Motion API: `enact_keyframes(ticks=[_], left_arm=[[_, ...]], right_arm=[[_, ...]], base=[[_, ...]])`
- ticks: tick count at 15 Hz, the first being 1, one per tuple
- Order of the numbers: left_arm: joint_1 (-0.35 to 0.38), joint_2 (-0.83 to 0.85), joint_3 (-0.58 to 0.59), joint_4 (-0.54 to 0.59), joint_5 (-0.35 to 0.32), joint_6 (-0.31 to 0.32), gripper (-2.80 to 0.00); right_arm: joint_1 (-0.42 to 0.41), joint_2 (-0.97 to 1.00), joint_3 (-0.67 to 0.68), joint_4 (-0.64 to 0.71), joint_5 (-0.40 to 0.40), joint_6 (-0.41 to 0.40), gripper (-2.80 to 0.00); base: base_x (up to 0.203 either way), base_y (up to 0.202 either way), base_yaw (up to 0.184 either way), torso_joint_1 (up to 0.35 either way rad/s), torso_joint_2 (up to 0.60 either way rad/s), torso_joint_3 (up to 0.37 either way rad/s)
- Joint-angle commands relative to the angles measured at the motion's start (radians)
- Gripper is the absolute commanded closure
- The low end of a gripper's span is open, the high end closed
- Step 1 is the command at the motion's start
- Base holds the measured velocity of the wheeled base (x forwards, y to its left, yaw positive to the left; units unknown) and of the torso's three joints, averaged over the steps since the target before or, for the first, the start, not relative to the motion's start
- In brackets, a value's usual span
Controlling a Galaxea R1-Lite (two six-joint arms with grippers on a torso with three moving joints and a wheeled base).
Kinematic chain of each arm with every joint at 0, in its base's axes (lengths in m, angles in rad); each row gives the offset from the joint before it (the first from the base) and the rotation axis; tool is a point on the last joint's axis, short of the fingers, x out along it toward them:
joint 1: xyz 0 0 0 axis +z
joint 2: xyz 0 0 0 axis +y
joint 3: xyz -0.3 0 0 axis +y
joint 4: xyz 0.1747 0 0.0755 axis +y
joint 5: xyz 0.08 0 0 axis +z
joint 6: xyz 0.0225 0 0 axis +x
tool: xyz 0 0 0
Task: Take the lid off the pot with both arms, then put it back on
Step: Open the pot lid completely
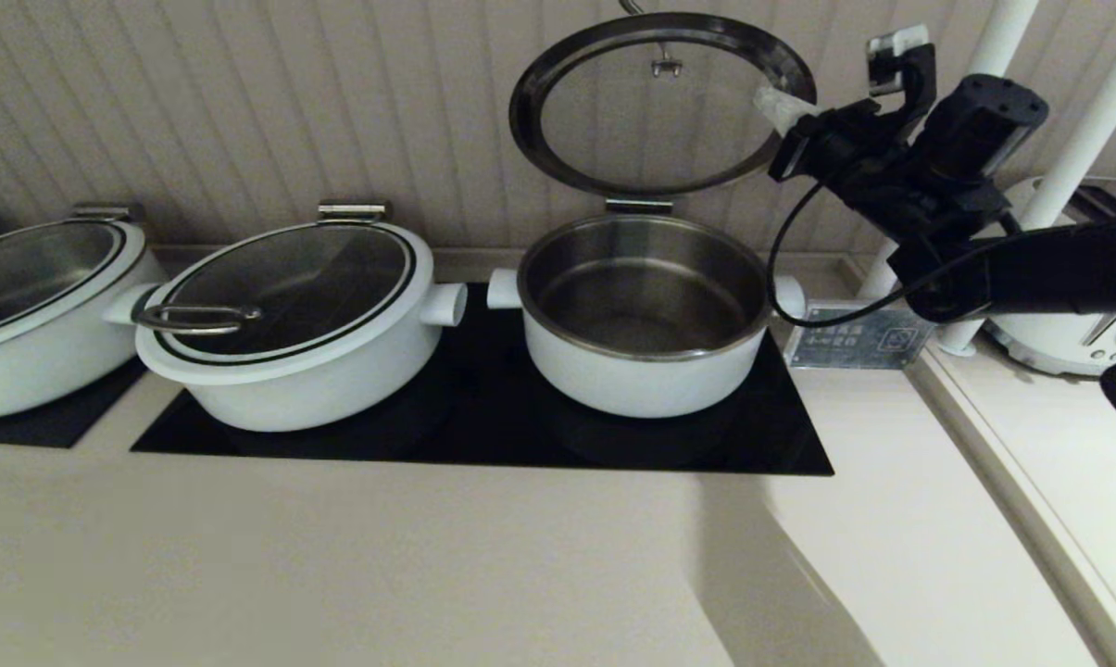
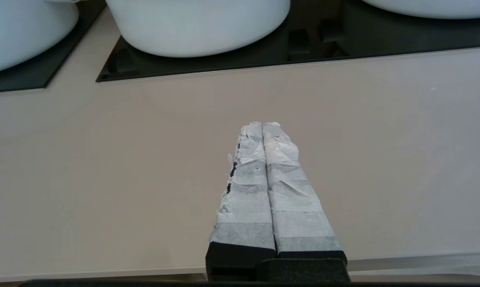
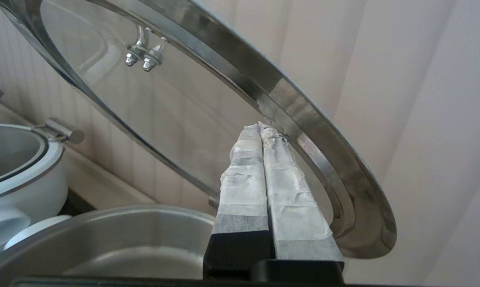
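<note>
The deep white pot point(image 1: 645, 371) stands open on the black cooktop, its steel inside bare. Its glass lid point(image 1: 659, 102) is swung up on a rear hinge and stands nearly upright against the wall; its handle is behind the glass. My right gripper point(image 1: 780, 106) is shut and empty, its taped tips pressed against the underside of the lid's steel rim point(image 3: 303, 115) on the right. In the right wrist view the right gripper point(image 3: 260, 126) touches the rim above the pot point(image 3: 104, 235). My left gripper point(image 2: 261, 124) is shut and empty, low over the counter in front of the cooktop.
A wider white pot point(image 1: 289, 324) with a closed lid sits left of the open pot, and another point(image 1: 30, 306) stands at the far left. A toaster point(image 1: 1076, 324) and white poles point(image 1: 1076, 139) stand at the right. A small metal plaque point(image 1: 849, 338) lies beside the cooktop point(image 1: 483, 435).
</note>
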Motion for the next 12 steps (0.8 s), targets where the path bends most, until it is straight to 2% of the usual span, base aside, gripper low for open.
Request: enact_keyframes(ticks=[1, 12], left_arm=[[0.000, -0.001, 0.000, 0.000, -0.001, 0.001, 0.00], [0.000, 0.001, 0.000, 0.000, -0.001, 0.001, 0.00]], right_arm=[[0.000, -0.017, 0.000, 0.016, 0.003, 0.000, 0.00], [-0.004, -0.091, 0.002, 0.206, 0.006, 0.025, 0.00]], base=[[0.000, 0.000, 0.000, 0.000, 0.00, 0.000], [0.000, 0.000, 0.000, 0.000, 0.00, 0.000]])
